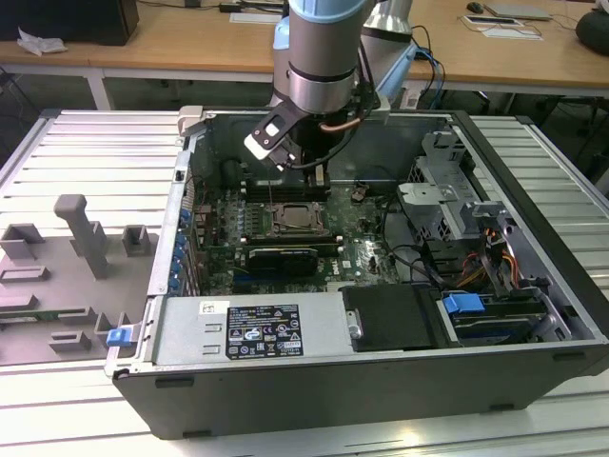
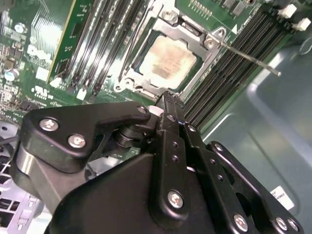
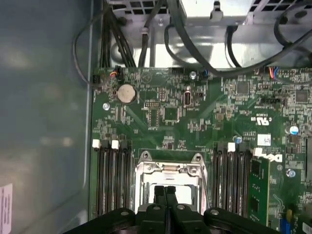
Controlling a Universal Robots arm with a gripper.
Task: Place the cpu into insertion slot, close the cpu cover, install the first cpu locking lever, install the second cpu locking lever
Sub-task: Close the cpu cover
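While the arm [image 1: 322, 57] reaches into the open computer case [image 1: 533, 314] on the ribbed metal surface [image 1: 95, 152], its fingers [image 3: 160, 196] are pressed together with nothing between them. Green circuit board [image 3: 161, 117] spreads beyond their tips, and long black memory slots [image 3: 112, 180] run along either side. Close under the tips sits the insertion slot [image 2: 127, 78], the cpu cover [image 2: 187, 34] lying flat over it and the pale cpu [image 2: 170, 61] showing through its window. One thin lever rod [image 2: 248, 57] juts out past the socket.
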